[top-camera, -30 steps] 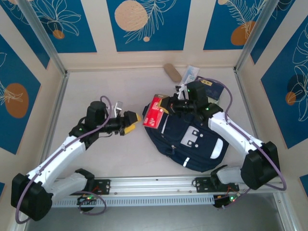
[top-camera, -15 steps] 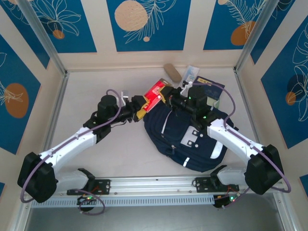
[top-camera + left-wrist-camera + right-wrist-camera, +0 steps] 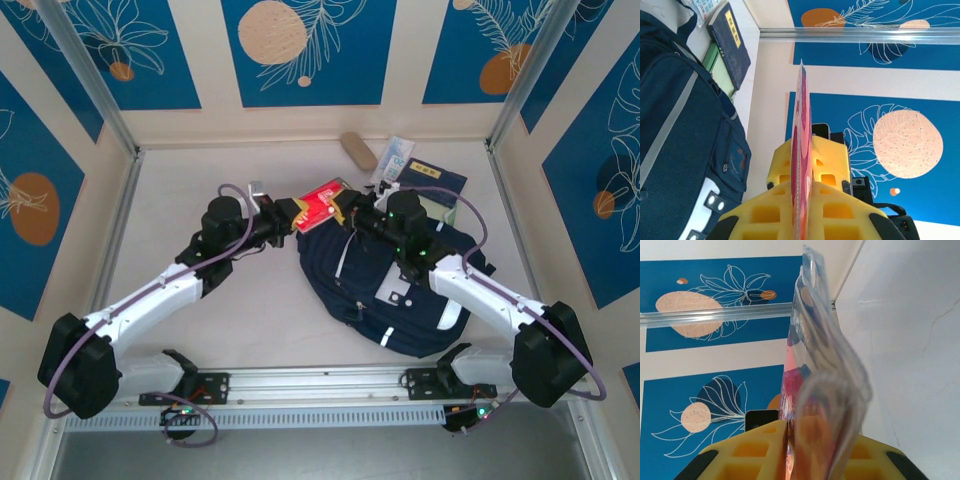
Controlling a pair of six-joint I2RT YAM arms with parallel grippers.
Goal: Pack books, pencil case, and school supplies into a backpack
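Note:
A small red book (image 3: 320, 202) hangs in the air over the back left edge of the navy backpack (image 3: 345, 285), gripped from both ends. My left gripper (image 3: 297, 211) is shut on its left end. In the left wrist view the book (image 3: 801, 125) stands edge-on between the yellow fingers (image 3: 840, 210). My right gripper (image 3: 347, 210) is shut on the right end, where a clear plastic cover bulges around the book (image 3: 807, 390). The tan pencil case (image 3: 357, 150) and the white-and-blue school supplies packet (image 3: 396, 157) lie by the back wall. A navy book (image 3: 437, 181) lies behind the backpack.
The backpack (image 3: 675, 115) lies flat right of centre with its white patch (image 3: 398, 285) facing up. Under the navy book (image 3: 730, 45) there is a green flat item (image 3: 720, 72). Walls close the table (image 3: 200, 180) at the back and on both sides.
My left arm moved up and back to the red book and shut on it. The right gripper carried the book a little back and up.

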